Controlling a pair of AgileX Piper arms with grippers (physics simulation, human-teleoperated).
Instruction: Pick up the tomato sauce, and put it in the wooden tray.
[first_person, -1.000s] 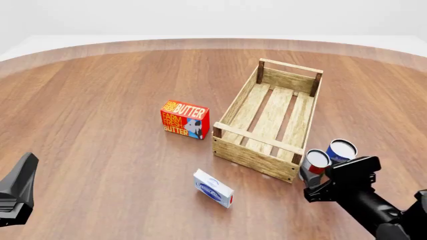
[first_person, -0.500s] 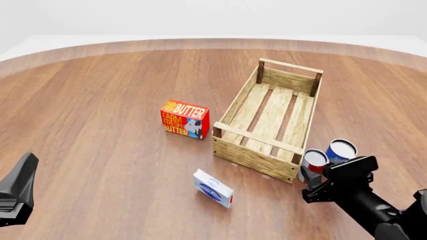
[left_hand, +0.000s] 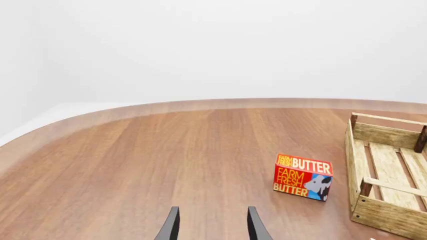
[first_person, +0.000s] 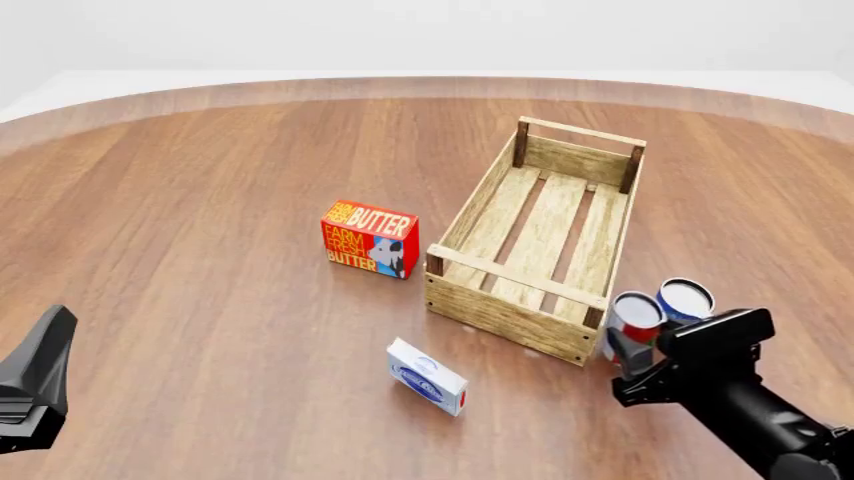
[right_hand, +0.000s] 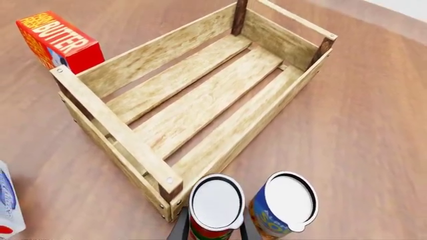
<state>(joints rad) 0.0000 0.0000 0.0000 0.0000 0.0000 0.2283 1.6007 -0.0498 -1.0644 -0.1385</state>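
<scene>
The tomato sauce (first_person: 637, 319), a small red-labelled can with a white top, stands just right of the near right corner of the wooden tray (first_person: 514, 276). My right gripper (first_person: 630, 360) comes in from the near right. In the right wrist view the tomato sauce (right_hand: 215, 207) sits between my right gripper's (right_hand: 210, 229) two fingers, which press on its sides. The wooden tray (right_hand: 113, 125) lies behind it and to its left with nothing inside. My left gripper (first_person: 38, 380) rests at the near left, open and empty, its left wrist view (left_hand: 213, 220) showing spread fingers.
A blue-and-orange can (first_person: 685, 301) stands touching or nearly touching the tomato sauce on its right, also seen in the right wrist view (right_hand: 283, 205). A red butter box (first_person: 370, 238) stands left of the tray. A small white-and-blue box (first_person: 427, 376) lies near the tray's front left.
My right gripper has shifted slightly right, and the tomato sauce has moved a little up and right with it. The blue can and left arm have not moved.
</scene>
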